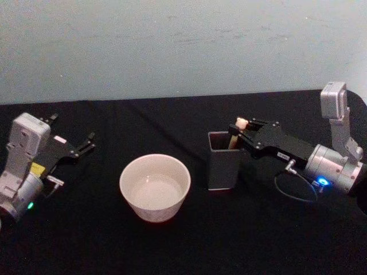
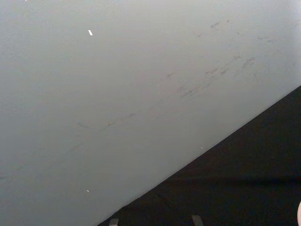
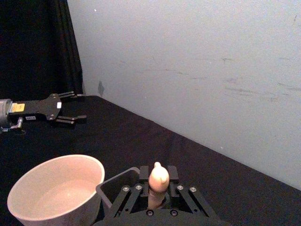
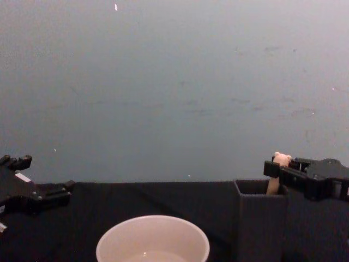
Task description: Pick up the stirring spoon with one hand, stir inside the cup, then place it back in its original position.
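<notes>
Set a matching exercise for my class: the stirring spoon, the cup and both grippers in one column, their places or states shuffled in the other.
Column one
1. stirring spoon
2. cup
3. left gripper
4. right gripper

Column two
A. open, far left, away from the cup
B. shut on a beige handle
C. standing in the dark grey holder
D. on the table, just left of the holder

Pairs: 1-C, 2-D, 3-A, 4-B
</notes>
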